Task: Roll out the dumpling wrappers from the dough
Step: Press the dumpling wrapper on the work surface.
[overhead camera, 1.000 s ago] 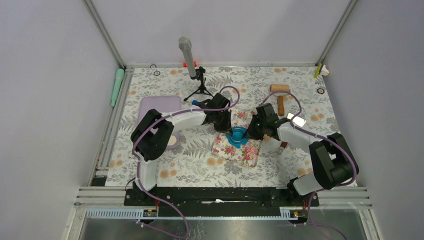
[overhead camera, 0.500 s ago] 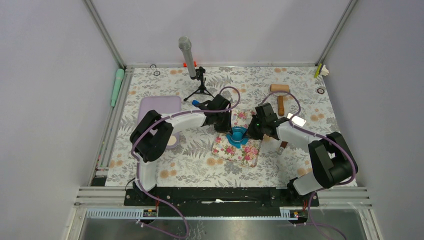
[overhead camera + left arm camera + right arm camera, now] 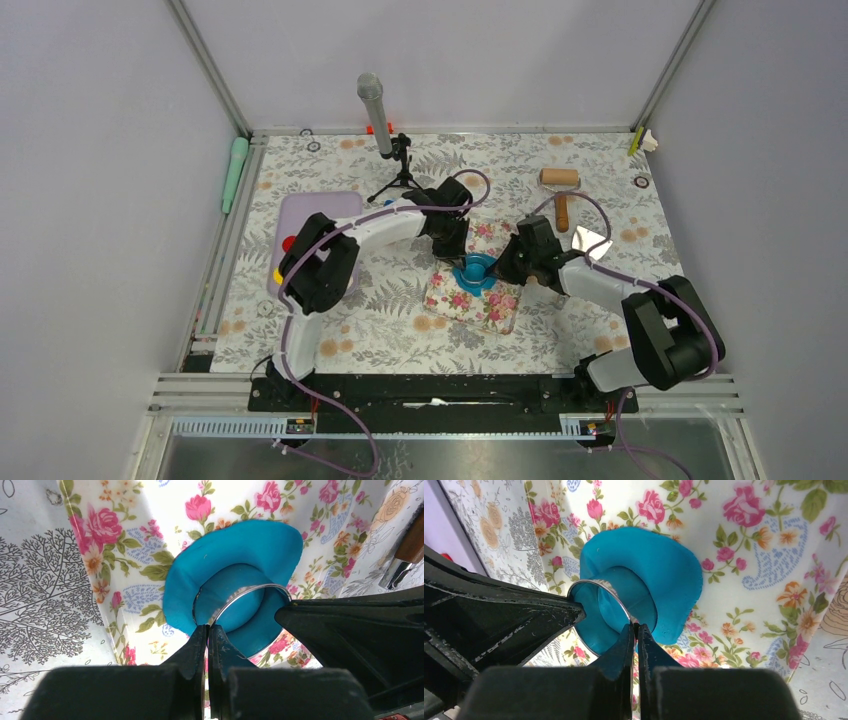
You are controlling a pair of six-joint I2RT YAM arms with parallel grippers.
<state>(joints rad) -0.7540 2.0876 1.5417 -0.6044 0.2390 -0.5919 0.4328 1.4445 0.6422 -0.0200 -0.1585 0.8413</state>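
While the left gripper and right gripper have their jaws clamped on the ring, the dough lies mid-mat. Best bet: press level, twist slightly, lift straight for a clean-edged disc.

White-shelled left arm with chunky black joints, and the right arm matches it. A thin purple cable loops back behind each set of jaws. Fingers are matte black, blunt-tipped.
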